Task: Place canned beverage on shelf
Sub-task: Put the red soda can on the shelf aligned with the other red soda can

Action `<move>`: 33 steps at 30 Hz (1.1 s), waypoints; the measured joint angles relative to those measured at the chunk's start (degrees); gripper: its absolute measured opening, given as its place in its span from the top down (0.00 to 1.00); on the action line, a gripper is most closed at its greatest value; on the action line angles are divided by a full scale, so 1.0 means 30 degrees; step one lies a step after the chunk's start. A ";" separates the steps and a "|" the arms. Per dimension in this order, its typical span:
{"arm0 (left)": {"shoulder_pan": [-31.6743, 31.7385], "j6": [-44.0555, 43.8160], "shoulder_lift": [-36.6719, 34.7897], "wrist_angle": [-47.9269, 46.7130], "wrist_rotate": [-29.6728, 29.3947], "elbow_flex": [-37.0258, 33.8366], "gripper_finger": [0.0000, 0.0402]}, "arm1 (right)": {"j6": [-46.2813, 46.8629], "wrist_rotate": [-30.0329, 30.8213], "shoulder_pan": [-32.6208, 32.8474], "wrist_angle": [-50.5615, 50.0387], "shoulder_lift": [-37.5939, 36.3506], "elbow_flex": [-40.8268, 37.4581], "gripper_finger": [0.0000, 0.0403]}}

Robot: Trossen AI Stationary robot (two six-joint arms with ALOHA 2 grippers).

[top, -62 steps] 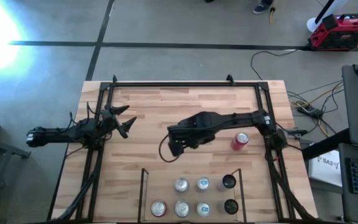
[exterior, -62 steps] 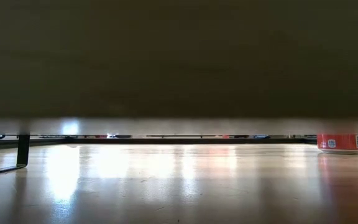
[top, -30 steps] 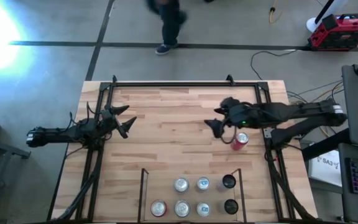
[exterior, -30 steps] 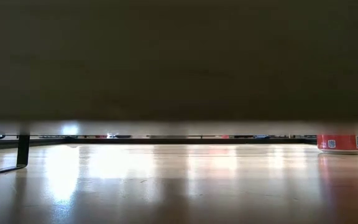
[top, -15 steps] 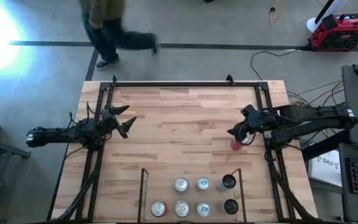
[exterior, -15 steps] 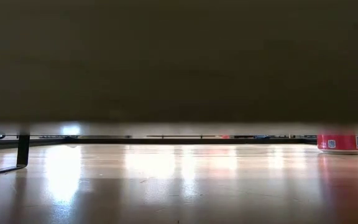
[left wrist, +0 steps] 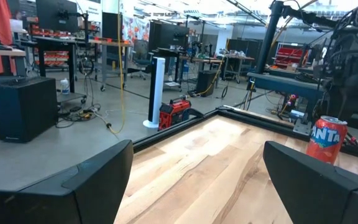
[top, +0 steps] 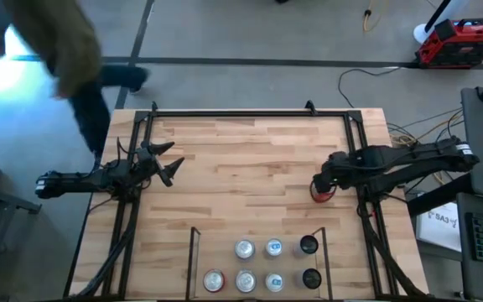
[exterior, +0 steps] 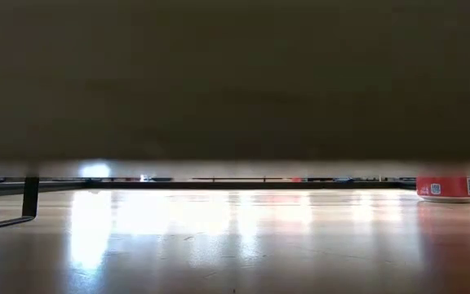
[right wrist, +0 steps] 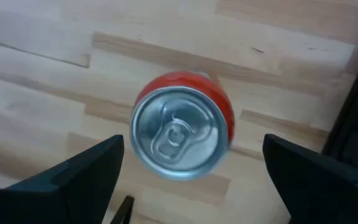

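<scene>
A red can (top: 319, 192) stands upright on the wood table near its right edge; it also shows in the right wrist view (right wrist: 180, 132), the left wrist view (left wrist: 325, 138) and the low view (exterior: 447, 188). My right gripper (top: 319, 183) hangs open right above it, fingers (right wrist: 98, 163) pointing down on either side of its silver top, apart from it. My left gripper (top: 173, 162) waits open and empty at the table's left. The shelf (top: 225, 252) with two thin black side rails sits at the near edge and holds several upright cans (top: 258, 264).
A large black metal frame (top: 241, 111) runs around the tabletop; its right post stands close to the red can. A person (top: 74, 59) walks on the floor beyond the table's far left corner. Bare wood lies between the red can and the shelf.
My right gripper has gone from the table's middle toward its right edge and has come to stand over the red can, pointing down. The can has stayed where it was. The person behind the table has walked toward the left.
</scene>
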 joint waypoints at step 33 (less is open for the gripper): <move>-0.0002 0.0000 0.0007 0.0000 0.0007 -0.0001 0.14 | 0.1890 -0.0394 -0.0305 0.4091 0.6010 0.0661 0.29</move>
